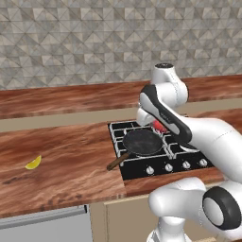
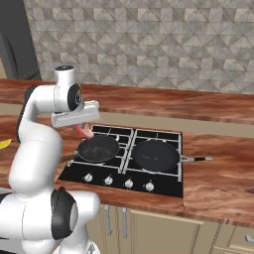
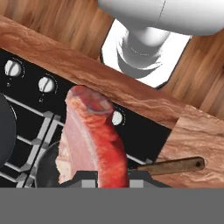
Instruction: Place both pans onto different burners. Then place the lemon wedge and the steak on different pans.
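Pans (image 2: 99, 148) (image 2: 155, 155) are set on separate burners; steak (image 3: 94, 140) is gripped by the gripper (image 3: 107, 175); lemon wedge (image 1: 33, 163) is left on the counter (image 1: 61, 165).

Steak (image 3: 94, 140): deep red along the top face, pale pink on the side, lighter fat at the edges. Lemon wedge (image 1: 33, 163): bright yellow. Left pan (image 2: 98, 148): matt black, speckled grey inside, with a brown wooden handle (image 3: 168, 166). Right pan (image 2: 155, 155): black, with a grey metallic handle. Cooktop (image 2: 163, 186): black, silver-grey grid grates, silver-white knobs (image 1: 168, 167). Tabletop (image 1: 66, 165): reddish-brown wood grain with darker streaks; a plain tan strip runs behind it. Backsplash wall (image 1: 85, 42): grey-beige tiles in a triangular mosaic pattern. Cabinet fronts (image 2: 163, 230): tan with silver handles. Robot arm (image 2: 37, 144): white with dark joints
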You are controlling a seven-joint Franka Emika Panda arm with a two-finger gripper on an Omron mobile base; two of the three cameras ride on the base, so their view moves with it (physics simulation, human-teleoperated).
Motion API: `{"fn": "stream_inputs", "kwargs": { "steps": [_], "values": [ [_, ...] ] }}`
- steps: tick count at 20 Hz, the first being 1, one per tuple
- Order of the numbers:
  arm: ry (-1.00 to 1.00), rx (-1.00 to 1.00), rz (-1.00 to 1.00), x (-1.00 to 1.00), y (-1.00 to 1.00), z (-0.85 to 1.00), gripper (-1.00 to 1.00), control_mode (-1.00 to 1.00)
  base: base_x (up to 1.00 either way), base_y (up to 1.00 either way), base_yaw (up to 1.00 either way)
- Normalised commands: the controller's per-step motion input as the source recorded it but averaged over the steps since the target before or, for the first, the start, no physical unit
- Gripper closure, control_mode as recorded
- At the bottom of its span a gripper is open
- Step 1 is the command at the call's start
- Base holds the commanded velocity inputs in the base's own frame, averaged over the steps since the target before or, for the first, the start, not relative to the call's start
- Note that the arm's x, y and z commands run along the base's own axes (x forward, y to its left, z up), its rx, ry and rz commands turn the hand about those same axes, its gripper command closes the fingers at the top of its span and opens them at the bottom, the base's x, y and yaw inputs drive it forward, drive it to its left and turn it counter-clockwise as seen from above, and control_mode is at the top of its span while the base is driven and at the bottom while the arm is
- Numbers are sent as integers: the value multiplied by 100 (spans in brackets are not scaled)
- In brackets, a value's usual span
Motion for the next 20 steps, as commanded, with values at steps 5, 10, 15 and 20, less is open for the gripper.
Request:
{"fn": "stream_inputs", "kwargs": {
  "steps": [5,10,15,20],
  "values": [
    [1,0,-5,23,-74,0,100,-100,0,0,0],
    [0,1,-4,30,-74,0,100,-100,0,0,0],
    [0,3,-3,38,-69,0,100,-100,0,0,0],
    [0,5,-2,35,-69,0,100,-100,0,0,0]
  ]
}}
